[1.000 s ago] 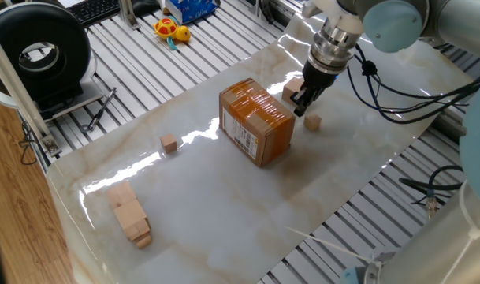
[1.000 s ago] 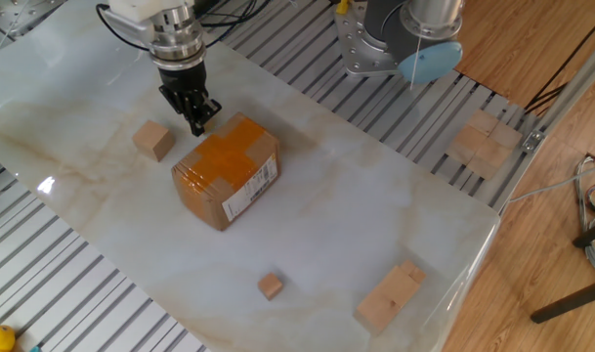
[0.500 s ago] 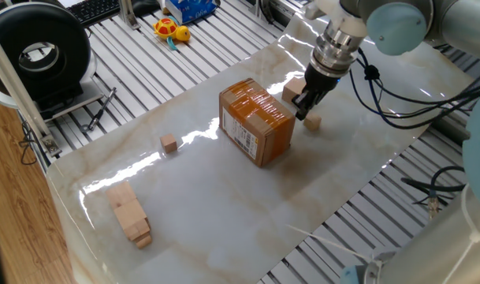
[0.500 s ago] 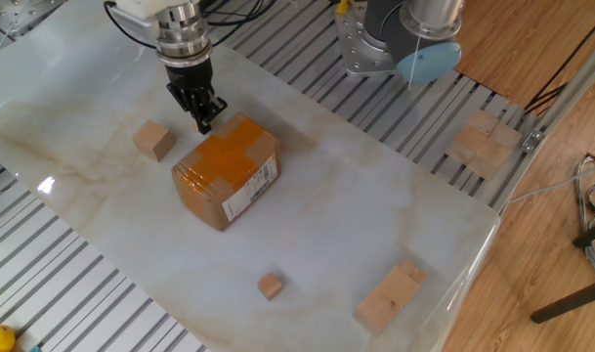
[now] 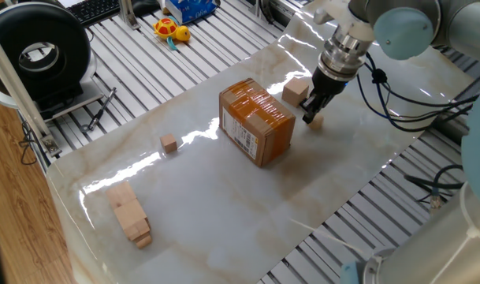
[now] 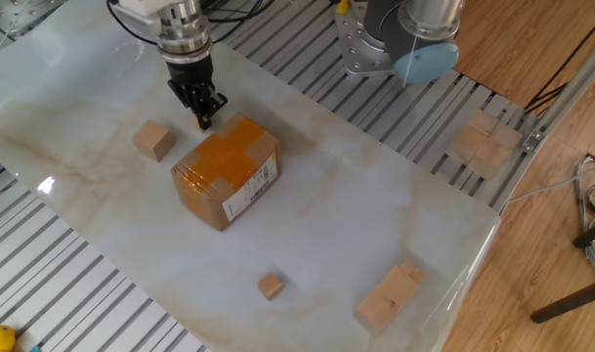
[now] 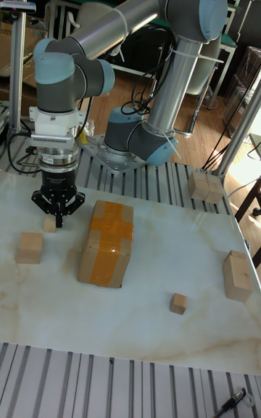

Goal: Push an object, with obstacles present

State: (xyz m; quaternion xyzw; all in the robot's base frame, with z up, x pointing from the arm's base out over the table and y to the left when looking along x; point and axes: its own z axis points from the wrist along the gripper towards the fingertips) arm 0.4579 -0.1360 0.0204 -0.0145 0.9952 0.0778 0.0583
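Observation:
The object, a small light-tan cube (image 5: 316, 121) (image 7: 49, 224), lies on the marble table just right of the cardboard box (image 5: 256, 121) (image 6: 226, 168) (image 7: 107, 242). My gripper (image 5: 310, 118) (image 6: 204, 123) (image 7: 58, 221) is shut, its tips down at the table and touching the cube's side. In the other fixed view the fingers partly hide the cube. Obstacles lie around: a bigger tan cube (image 5: 295, 91) (image 6: 153, 140) (image 7: 30, 247) close behind the gripper, another small cube (image 5: 169, 143) (image 6: 270, 286) (image 7: 178, 303), and long stacked blocks (image 5: 130, 213) (image 6: 390, 296) (image 7: 238, 275).
The marble sheet (image 5: 224, 213) ends at slatted metal on most sides. More wooden blocks (image 6: 483, 142) (image 7: 204, 186) sit off the sheet near the arm's base (image 6: 375, 44). Cables (image 5: 397, 99) hang from the wrist. A black reel (image 5: 39, 51) and toys (image 5: 170, 30) lie beyond the table.
My gripper has slid a short way along the box's far side toward the small cube, ending against it. The cube has barely shifted. Everything else is still.

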